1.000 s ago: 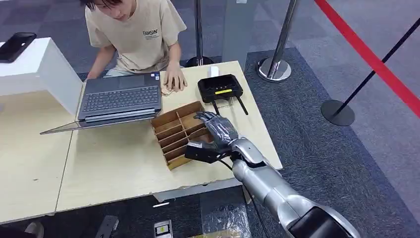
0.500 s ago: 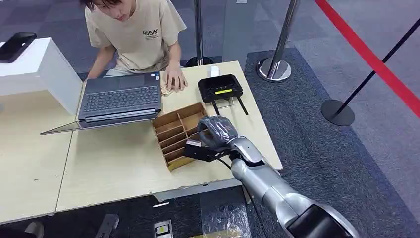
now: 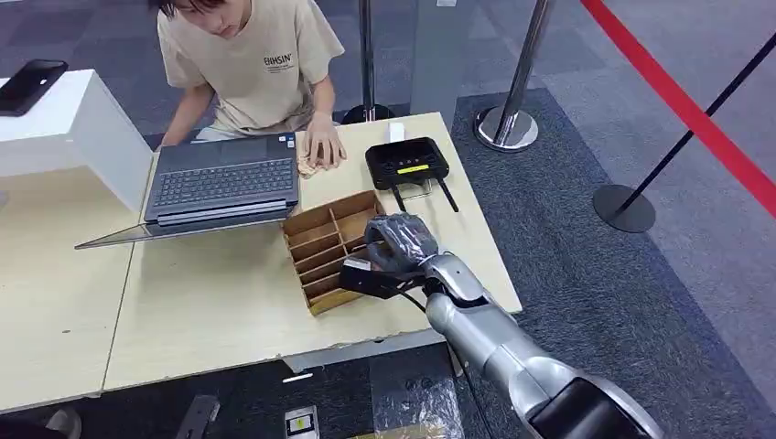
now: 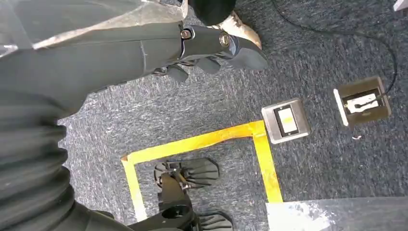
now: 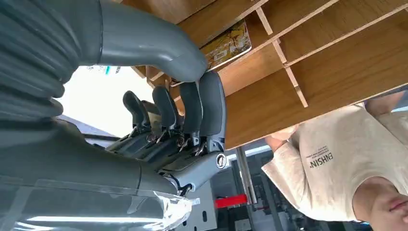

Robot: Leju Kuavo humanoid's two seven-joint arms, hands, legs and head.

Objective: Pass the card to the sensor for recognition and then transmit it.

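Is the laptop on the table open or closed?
Open. In the head view the laptop shows its keyboard, and its lid lies folded far back toward the robot.

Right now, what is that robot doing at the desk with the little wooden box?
The robot's right hand is reaching into a wooden divided tray on the table, its fingers curled over a card lying in one slot; whether it grips the card yet is unclear. A black remote controller sits just beyond the tray. A person works at a laptop across the table. The left hand hangs over the floor.
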